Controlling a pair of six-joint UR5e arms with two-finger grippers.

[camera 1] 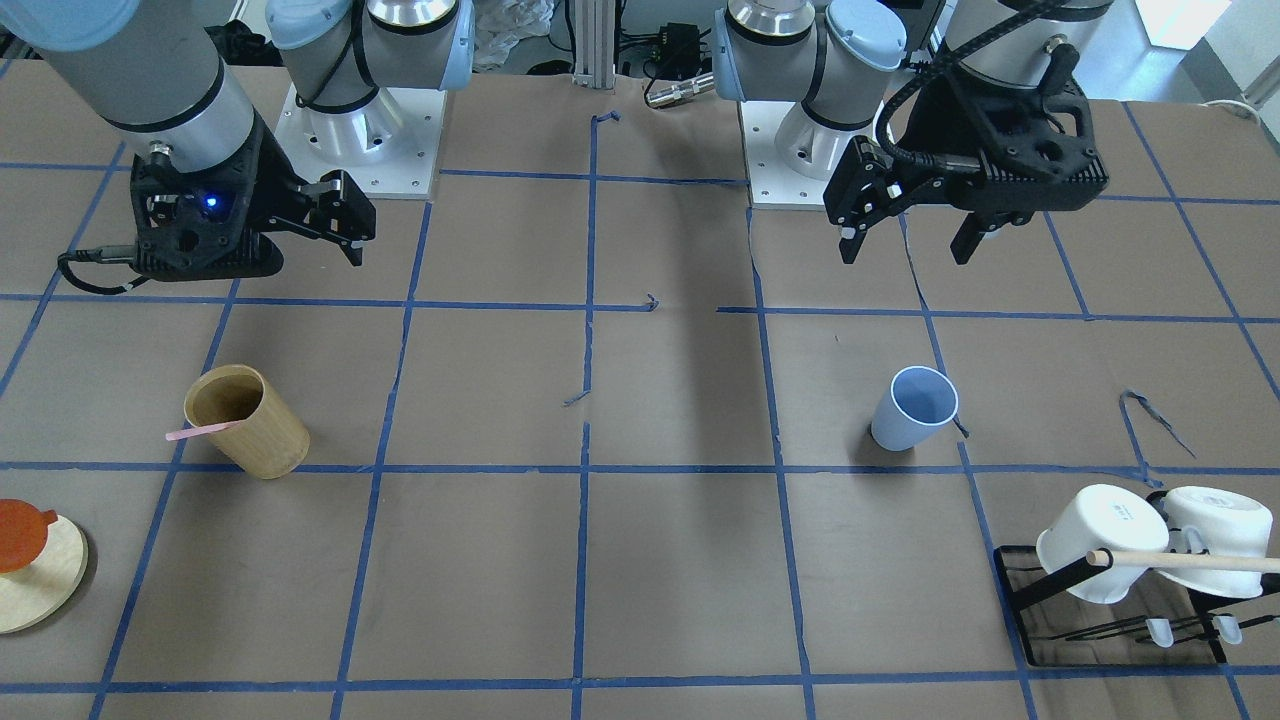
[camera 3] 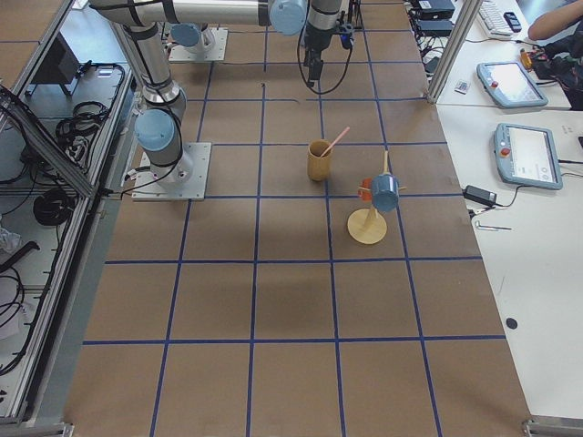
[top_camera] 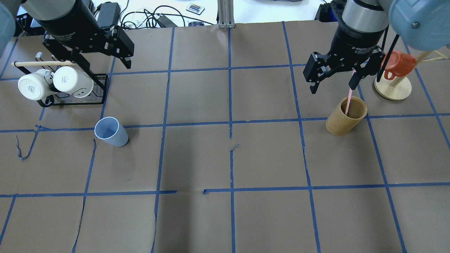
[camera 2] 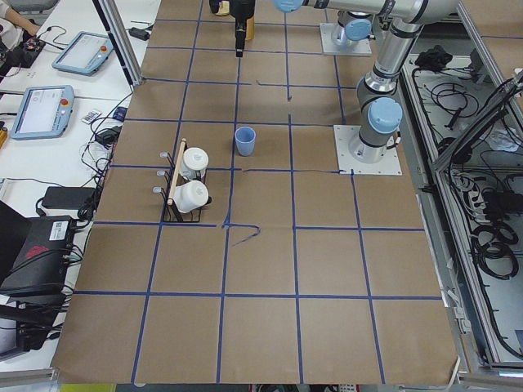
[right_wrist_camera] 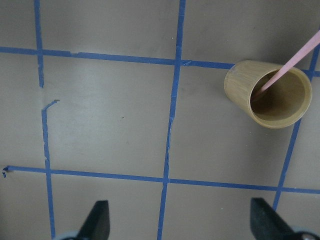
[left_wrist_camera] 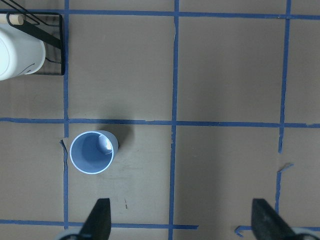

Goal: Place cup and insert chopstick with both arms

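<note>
The light-blue cup (camera 1: 910, 410) stands upright on the brown table paper, and it also shows in the overhead view (top_camera: 110, 131) and the left wrist view (left_wrist_camera: 92, 151). My left gripper (camera 1: 907, 240) is open and empty, held high behind the cup; in its wrist view (left_wrist_camera: 182, 225) the cup lies ahead and left of the fingers. The pale-pink chopstick (top_camera: 348, 100) leans inside a tan bamboo cylinder (top_camera: 342, 123). My right gripper (top_camera: 333, 84) is open and empty above and just behind the cylinder; the chopstick (right_wrist_camera: 290, 67) sits at the upper right of its wrist view.
A black rack (top_camera: 100, 89) with two white mugs (top_camera: 72, 81) and a long wooden rod (top_camera: 38, 63) stands at the left, near the cup. A red mug (top_camera: 397, 63) hangs on a round wooden stand (top_camera: 393, 89) right of the cylinder. Blue tape lines grid the table.
</note>
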